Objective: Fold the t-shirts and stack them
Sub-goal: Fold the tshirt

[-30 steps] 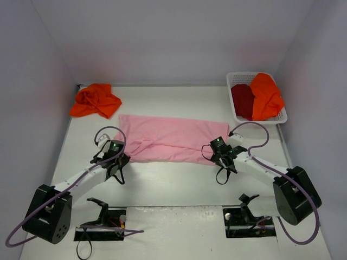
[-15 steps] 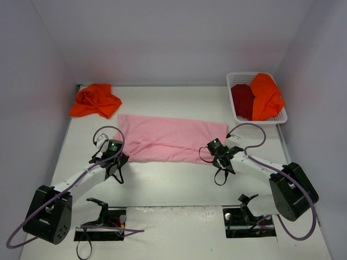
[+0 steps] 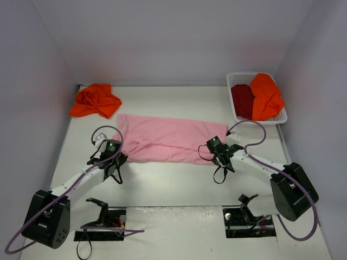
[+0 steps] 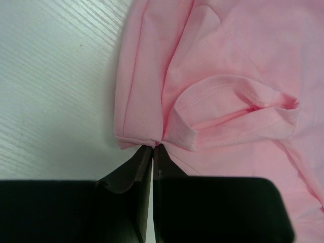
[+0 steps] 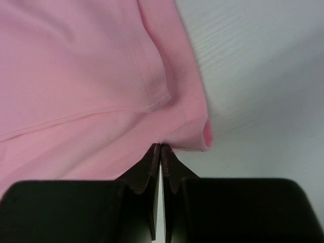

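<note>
Right hand [image 5: 160,148] newly clamped on pink t-shirt [image 3: 168,138] hem, left hand [image 4: 153,148] still gripping

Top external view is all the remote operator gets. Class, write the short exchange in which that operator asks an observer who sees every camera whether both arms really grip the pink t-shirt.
Operator: From above I can't tell. Does the left arm really hold the pink t-shirt, or is it just beside it?
Observer: The left wrist view shows the left fingers shut, with their tips pinching a folded edge of the cloth.
Operator: And the right arm?
Observer: The right wrist view shows the right fingers shut too. The hem puckers where it meets their tips, close to the cloth's corner.
</note>
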Action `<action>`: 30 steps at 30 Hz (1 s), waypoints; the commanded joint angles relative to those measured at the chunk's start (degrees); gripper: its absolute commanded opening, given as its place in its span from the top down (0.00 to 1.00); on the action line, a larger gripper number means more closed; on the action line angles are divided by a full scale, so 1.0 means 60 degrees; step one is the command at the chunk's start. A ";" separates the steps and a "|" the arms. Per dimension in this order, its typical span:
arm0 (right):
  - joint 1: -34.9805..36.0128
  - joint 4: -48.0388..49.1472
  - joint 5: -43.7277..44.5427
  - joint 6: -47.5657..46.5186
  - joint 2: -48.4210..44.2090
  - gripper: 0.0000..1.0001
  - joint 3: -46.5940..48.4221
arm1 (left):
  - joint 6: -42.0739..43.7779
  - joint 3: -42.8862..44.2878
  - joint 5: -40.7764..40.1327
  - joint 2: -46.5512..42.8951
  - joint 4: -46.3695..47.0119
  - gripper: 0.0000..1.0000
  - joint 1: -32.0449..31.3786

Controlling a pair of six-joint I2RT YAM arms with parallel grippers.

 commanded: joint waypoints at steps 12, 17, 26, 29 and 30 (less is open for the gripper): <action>0.0075 -0.0835 0.1246 -0.0693 -0.0648 1.00 0.1750 | 0.0687 0.1334 -0.0156 -0.0441 -0.0392 1.00 0.0415; 0.0075 -0.0835 0.1364 -0.0825 -0.0531 1.00 0.1984 | 0.0820 0.1731 -0.0156 -0.0323 -0.0466 1.00 0.0473; -0.0042 -0.0835 0.1759 -0.1176 -0.0106 1.00 0.2526 | 0.0995 0.2316 -0.0024 -0.0118 -0.0466 1.00 0.0679; -0.0145 -0.0791 0.1818 -0.1265 0.0040 1.00 0.2716 | 0.1054 0.2521 -0.0024 -0.0016 -0.0451 1.00 0.0708; -0.0189 -0.0777 0.1818 -0.1323 0.0098 1.00 0.2761 | 0.1054 0.2566 -0.0024 0.0028 -0.0466 1.00 0.0708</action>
